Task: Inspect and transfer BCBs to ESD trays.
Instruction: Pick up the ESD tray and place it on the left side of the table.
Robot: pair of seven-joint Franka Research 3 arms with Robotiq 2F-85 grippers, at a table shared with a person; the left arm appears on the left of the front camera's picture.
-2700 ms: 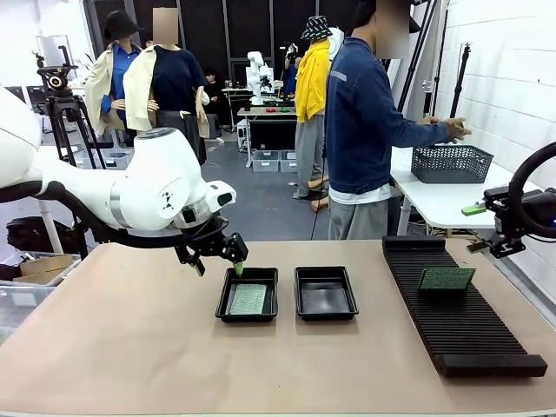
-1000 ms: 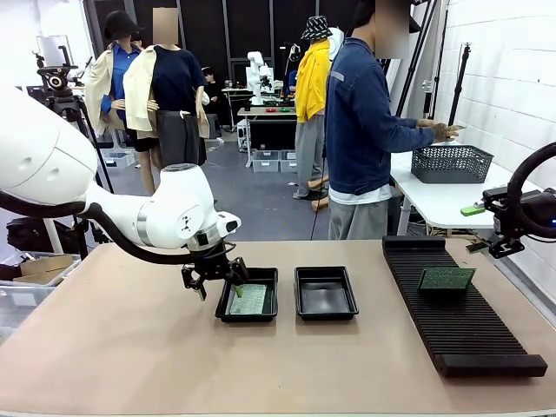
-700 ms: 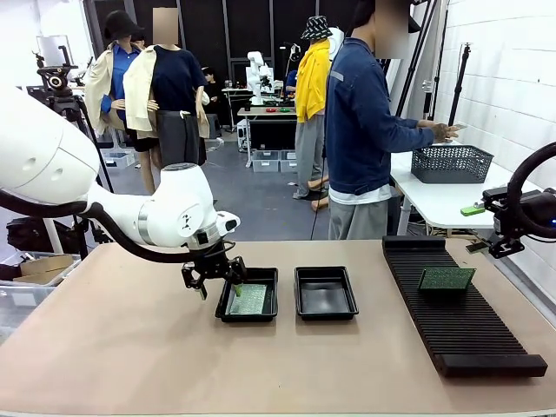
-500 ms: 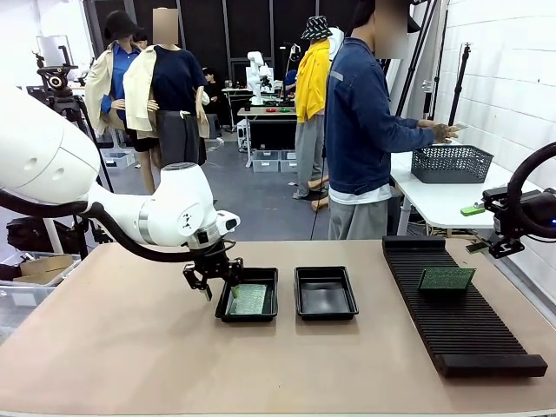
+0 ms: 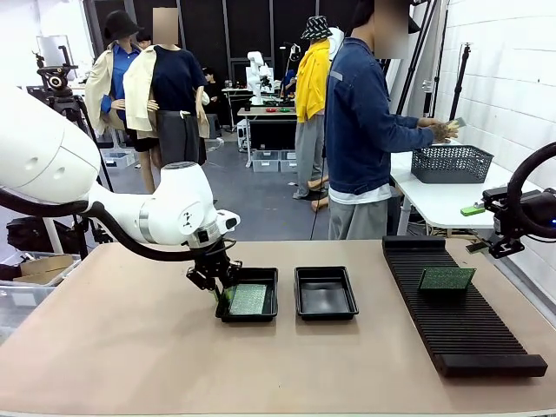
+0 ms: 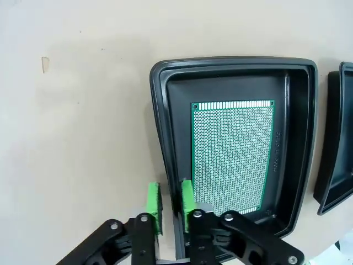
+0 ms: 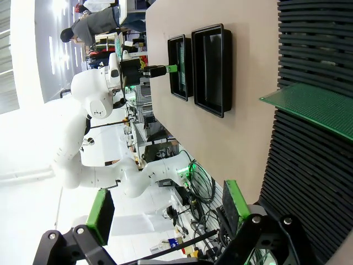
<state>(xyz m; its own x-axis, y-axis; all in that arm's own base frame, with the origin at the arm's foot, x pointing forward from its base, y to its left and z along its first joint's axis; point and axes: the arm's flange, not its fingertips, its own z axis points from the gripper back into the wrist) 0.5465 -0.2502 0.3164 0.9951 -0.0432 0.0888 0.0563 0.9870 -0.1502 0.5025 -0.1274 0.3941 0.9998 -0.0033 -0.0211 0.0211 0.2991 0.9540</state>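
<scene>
Tan worktable, left gripper with pads narrowed astride ESD tray wall, grip impossible to tell, BCB flat inside just beyond them; right gripper spread wide, slotted rack ahead.

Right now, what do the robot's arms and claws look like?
The left arm is white, smooth and round-jointed. The left claw and right claw are black, made of linked bars, each with two green ribbed pads. A black cable loops by the right one.
</scene>
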